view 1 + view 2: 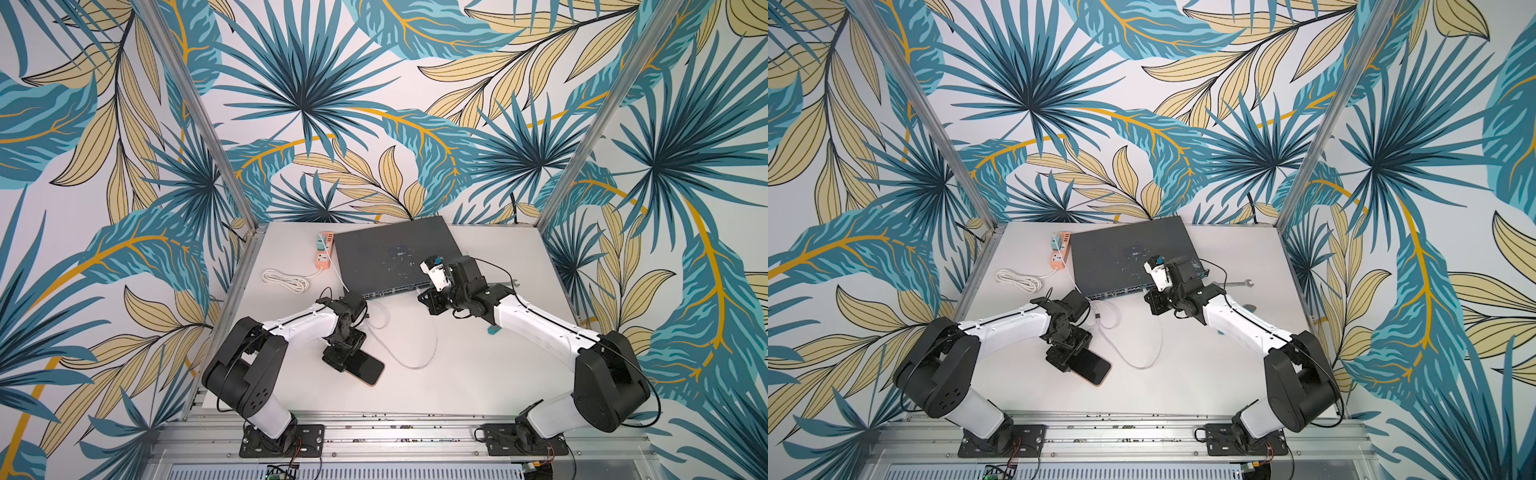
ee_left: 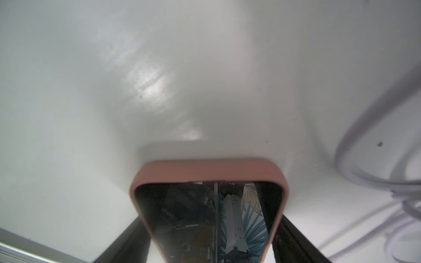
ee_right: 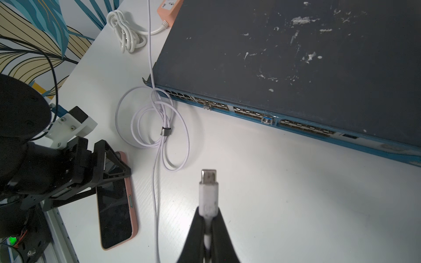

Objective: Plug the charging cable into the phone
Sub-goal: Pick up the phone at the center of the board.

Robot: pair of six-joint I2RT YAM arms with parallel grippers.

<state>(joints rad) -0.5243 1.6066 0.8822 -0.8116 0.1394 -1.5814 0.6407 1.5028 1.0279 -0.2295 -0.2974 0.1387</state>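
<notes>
Right pincer (image 3: pixel 208 213) is clamped on the charging cable (image 3: pixel 157 136) just behind its connector (image 3: pixel 208 182), above the tabletop (image 3: pixel 273 182). The phone (image 3: pixel 116 211) lies flat, apart from it, with the left pincer (image 2: pixel 210 218) wide astride it, grip uncertain. Best to steady the phone, level the connector with its free short edge and push straight in. No containers visible
</notes>
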